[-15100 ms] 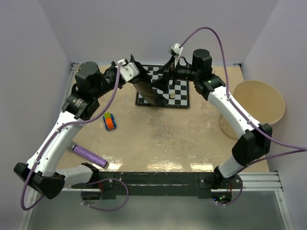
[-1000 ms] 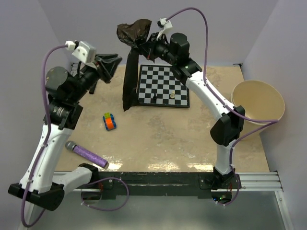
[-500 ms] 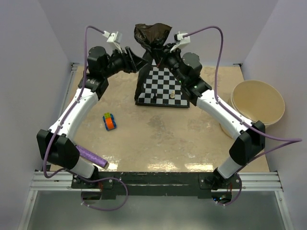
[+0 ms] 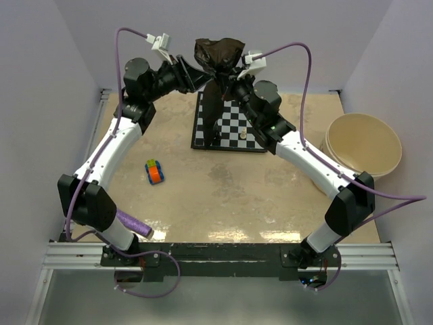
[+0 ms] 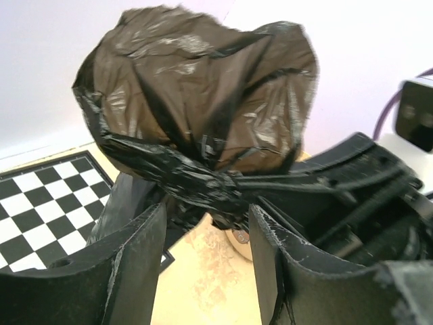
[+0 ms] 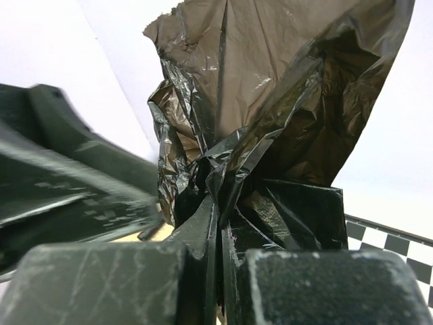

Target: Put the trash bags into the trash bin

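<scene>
Here, at 11 o'clock the left gripper (image 5: 206, 223) is half open, just short of the bag's (image 4: 218, 53) neck. The right gripper (image 6: 220, 223) pinches that neck, holding the bag aloft over the chessboard (image 4: 240, 128) at 12. The bin (image 4: 362, 145) sits at 3 o'clock.

Soft, even overhead light fills the top view: the chessboard (image 4: 230, 132) throws almost no shadow, and the only glare is a pale sheen on the table (image 4: 223, 196), nearer the camera than the chessboard. In the left wrist view the trash bag (image 5: 203, 101) above the chessboard shows crisp grey highlights against a washed-out wall (image 5: 379, 40), and the left gripper's fingers (image 5: 128, 271) look sharp too. In the right wrist view the left gripper blurs heavily, and light glows brown through the film.
</scene>
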Robot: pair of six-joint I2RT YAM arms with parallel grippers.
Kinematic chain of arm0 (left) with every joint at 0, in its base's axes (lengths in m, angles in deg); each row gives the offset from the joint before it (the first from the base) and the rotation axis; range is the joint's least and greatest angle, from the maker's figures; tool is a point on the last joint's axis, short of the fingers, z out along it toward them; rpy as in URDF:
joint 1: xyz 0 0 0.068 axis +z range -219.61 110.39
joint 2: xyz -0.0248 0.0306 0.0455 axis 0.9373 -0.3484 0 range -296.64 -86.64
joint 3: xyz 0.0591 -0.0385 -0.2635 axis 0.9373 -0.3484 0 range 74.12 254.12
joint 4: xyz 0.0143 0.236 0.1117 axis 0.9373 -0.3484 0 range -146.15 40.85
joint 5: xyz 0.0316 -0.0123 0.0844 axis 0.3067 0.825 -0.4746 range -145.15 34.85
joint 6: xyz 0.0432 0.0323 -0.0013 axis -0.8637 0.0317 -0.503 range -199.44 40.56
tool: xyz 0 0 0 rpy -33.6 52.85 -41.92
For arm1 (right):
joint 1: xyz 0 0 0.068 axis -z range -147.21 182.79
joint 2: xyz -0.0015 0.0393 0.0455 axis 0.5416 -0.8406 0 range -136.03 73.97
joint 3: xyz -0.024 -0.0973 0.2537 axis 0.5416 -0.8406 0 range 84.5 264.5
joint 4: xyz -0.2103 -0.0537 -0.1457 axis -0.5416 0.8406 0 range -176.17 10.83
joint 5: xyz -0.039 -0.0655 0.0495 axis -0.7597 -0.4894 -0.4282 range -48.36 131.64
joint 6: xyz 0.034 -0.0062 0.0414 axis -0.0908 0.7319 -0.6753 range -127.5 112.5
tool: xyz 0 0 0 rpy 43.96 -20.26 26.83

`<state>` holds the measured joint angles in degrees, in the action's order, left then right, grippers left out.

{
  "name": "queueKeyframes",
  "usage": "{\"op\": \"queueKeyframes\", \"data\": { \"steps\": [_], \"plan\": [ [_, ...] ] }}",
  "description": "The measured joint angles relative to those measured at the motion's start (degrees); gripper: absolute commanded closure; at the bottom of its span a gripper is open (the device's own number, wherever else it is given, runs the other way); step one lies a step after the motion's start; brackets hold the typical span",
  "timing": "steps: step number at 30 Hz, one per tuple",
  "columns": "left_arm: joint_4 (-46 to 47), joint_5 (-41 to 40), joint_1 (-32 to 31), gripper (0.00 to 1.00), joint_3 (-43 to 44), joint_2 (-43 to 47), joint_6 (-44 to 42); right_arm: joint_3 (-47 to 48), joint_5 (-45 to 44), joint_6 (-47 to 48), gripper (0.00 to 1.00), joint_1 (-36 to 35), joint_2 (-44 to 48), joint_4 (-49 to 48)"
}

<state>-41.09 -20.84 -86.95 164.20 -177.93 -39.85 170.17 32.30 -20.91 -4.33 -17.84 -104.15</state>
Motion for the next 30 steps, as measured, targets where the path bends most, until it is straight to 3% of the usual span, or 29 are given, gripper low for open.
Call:
{"op": "queueKeyframes", "data": {
  "steps": [5,7,10,19,30],
  "plan": [
    [-0.11,0.02,-0.74,0.55,2.27,-3.17,0.42,0.00,-0.20,1.68,1.00,-0.35,0.00,-0.09],
    [-0.13,0.00,-1.22,0.69,3.02,-3.91,0.39,-0.02,-0.20,2.34,1.00,-0.39,0.00,-0.15],
    [-0.11,-0.04,-1.77,1.00,3.50,-4.28,0.02,-0.28,-0.57,3.65,1.00,-0.44,-0.02,-0.39],
    [-3.13,-1.29,-0.39,1.00,3.15,-4.13,-4.22,-0.96,-3.13,5.62,1.00,0.44,0.00,-0.28],
    [-7.10,1.29,6.56,1.00,0.92,-2.10,-9.27,-4.57,-3.17,5.92,1.00,8.44,3.30,2.40]
  ]
}}
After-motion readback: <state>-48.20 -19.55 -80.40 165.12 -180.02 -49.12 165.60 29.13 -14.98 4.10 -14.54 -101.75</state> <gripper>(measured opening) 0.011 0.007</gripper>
